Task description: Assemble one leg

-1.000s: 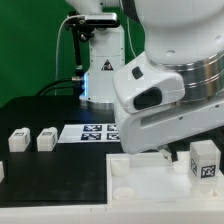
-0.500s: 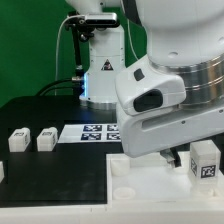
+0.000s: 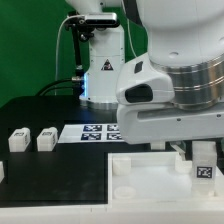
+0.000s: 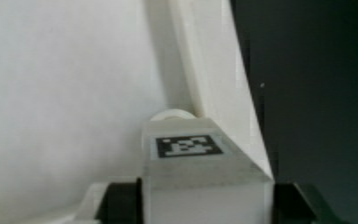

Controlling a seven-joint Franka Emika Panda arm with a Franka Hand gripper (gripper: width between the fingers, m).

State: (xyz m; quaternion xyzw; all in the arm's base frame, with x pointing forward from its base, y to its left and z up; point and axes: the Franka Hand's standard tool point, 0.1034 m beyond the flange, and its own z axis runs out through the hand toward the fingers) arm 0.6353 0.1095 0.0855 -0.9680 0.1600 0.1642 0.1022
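The claw (image 4: 194, 200) is clenched on the leg (image 3: 205, 161), with a dark finger (image 4: 119, 204) on each side. The leg stands upright at the white tray's (image 3: 150, 178) corner, on the exterior view's right.

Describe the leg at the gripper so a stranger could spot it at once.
Find the big white tray on the black table. At its end on the exterior view's right, the leg stands under the gripper. Unlike two similar blocks lying on the table, it is on the tray.
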